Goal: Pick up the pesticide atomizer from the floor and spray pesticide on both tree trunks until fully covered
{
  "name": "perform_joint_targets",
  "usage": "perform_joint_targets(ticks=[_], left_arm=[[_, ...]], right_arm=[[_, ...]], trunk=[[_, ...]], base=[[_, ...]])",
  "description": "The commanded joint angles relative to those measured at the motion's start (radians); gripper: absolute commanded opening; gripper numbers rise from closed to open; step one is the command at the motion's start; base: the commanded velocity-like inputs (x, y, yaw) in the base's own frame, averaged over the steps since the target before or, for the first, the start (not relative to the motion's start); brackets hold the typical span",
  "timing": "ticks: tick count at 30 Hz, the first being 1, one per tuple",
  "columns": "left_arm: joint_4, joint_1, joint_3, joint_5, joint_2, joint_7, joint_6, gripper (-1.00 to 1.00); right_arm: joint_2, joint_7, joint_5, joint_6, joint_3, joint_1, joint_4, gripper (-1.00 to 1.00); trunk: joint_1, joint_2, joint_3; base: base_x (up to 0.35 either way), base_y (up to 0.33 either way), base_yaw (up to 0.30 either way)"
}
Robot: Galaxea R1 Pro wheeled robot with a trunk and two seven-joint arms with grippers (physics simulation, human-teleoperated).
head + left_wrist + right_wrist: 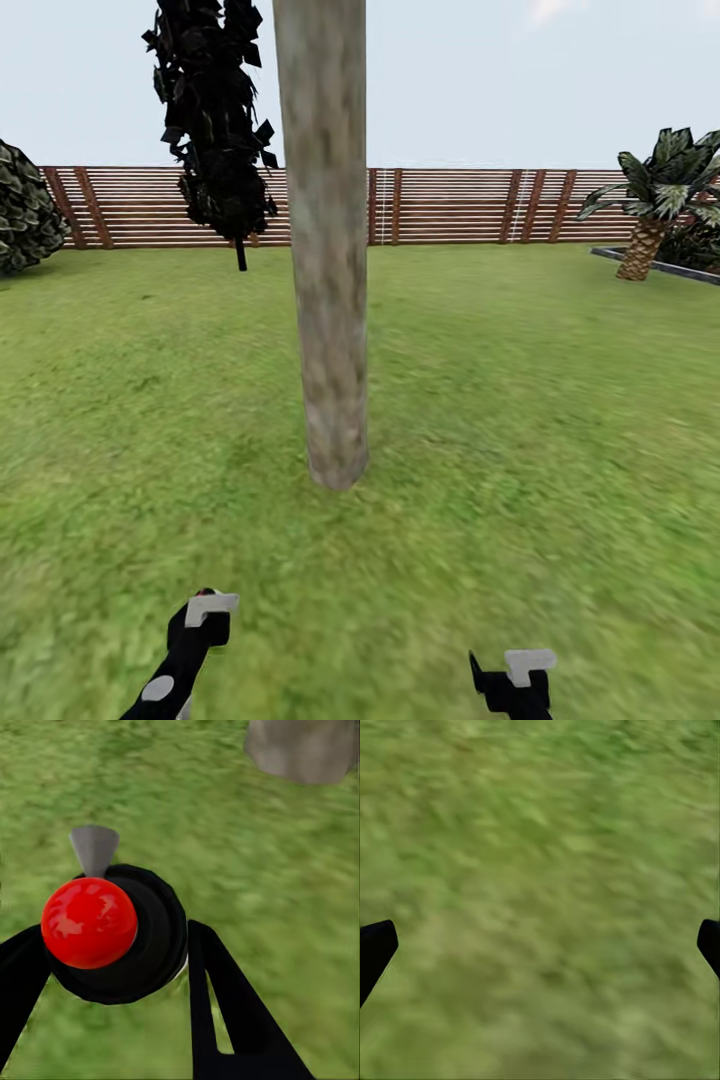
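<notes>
Straight ahead on the lawn [520, 400] stands a tree trunk [325, 250], with the slat fence [450, 205] behind. Left gripper [112, 967] clamps the pesticide atomizer [112, 930]; right gripper [540, 945] gapes wide, holding nothing.

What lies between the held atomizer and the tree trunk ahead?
Only lawn: the head view shows bare grass from the atomizer in the left gripper to the trunk.

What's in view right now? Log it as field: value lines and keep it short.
place: lawn with a slat fence behind
trunk: thick pale trunk straight ahead, upright, base on the grass
left gripper: shut on the atomizer, red cap and grey nozzle showing
right gripper: open, nothing between its fingers, grass below
spray: none visible
other plants: dark-leaved tree, palm
</notes>
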Motion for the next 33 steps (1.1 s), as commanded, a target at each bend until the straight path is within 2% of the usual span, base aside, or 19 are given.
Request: perform_joint_targets(ticks=[1,7,13,17,19,20,21,22,23,24,27,28,30,31,33], left_arm=[[-0.023,0.0,0.0,-0.001,0.003,-0.001,0.002,-1.0],[-0.056,-0.002,-0.002,-0.004,0.016,-0.003,0.014,-1.0],[-0.084,-0.003,-0.001,-0.003,0.014,-0.002,0.022,-1.0],[-0.086,-0.001,-0.008,-0.005,0.014,-0.008,0.018,-1.0],[-0.083,0.0,-0.013,-0.018,0.015,-0.017,0.017,-1.0],[-0.079,-0.001,-0.024,-0.119,0.018,-0.104,0.026,-1.0],[-0.079,-0.001,-0.025,-0.137,0.018,-0.126,0.03,-1.0],[-0.081,-0.002,-0.026,-0.174,0.022,-0.179,0.043,-1.0],[-0.087,-0.005,-0.026,-0.219,0.032,-0.265,0.07,-1.0],[-0.088,-0.005,-0.027,-0.242,0.041,-0.329,0.089,-1.0],[-0.084,-0.01,-0.026,-0.276,0.078,-0.534,0.13,-1.0],[-0.084,-0.011,-0.026,-0.279,0.084,-0.567,0.134,-1.0],[-0.083,-0.014,-0.025,-0.285,0.104,-0.689,0.143,-1.0],[-0.085,-0.015,-0.025,-0.287,0.116,-0.766,0.146,-1.0],[-0.09,-0.017,-0.026,-0.289,0.125,-0.852,0.149,-1.0]], right_arm=[[0.001,0.0,-0.001,-0.001,0.0,0.0,0.0,1.0],[0.001,-0.001,-0.001,-0.001,-0.005,0.0,-0.001,1.0],[-0.002,0.0,0.003,-0.001,0.0,0.0,-0.007,1.0],[-0.008,0.007,0.005,0.001,0.002,0.0,-0.021,1.0],[-0.009,0.01,0.023,0.001,0.009,0.0,-0.025,1.0],[-0.009,0.011,0.12,0.004,0.071,0.001,-0.1,1.0],[-0.009,0.011,0.134,0.005,0.077,0.001,-0.114,1.0],[-0.009,0.012,0.157,0.007,0.088,0.001,-0.141,1.0],[-0.005,0.025,0.183,0.009,0.099,0.001,-0.174,1.0],[-0.001,0.051,0.197,0.012,0.106,0.001,-0.193,1.0],[0.006,0.212,0.226,0.065,0.119,-0.007,-0.236,1.0],[0.007,0.246,0.228,0.082,0.12,-0.01,-0.242,1.0],[0.009,0.375,0.235,0.166,0.122,-0.032,-0.274,1.0],[0.009,0.461,0.237,0.224,0.123,-0.048,-0.307,1.0],[0.009,0.563,0.239,0.274,0.124,-0.059,-0.357,1.0]], trunk=[[0.0,0.0,0.0],[0.0,0.0,0.0],[0.0,0.0,0.0],[0.0,0.0,0.0],[0.0,0.0,0.0],[0.0,0.0,0.0],[0.0,0.0,0.0],[0.0,0.0,0.0],[0.0,0.0,0.0],[0.0,0.0,0.0],[0.0,0.0,0.0],[0.0,0.0,0.0],[0.0,0.0,0.0],[0.0,0.0,0.0],[0.0,0.0,0.0]], base=[[0.339,0.0,0.0],[0.339,0.0,0.0],[0.33,0.0,0.0],[0.094,0.0,0.0],[0.019,0.0,0.0],[0.003,0.0,0.0],[0.003,0.0,0.0],[0.002,0.0,0.0],[0.0,0.0,0.0],[0.0,0.0,0.0],[0.0,0.0,0.0],[0.0,0.0,0.0],[0.0,0.0,0.0],[0.0,0.0,0.0],[0.0,0.0,0.0]])
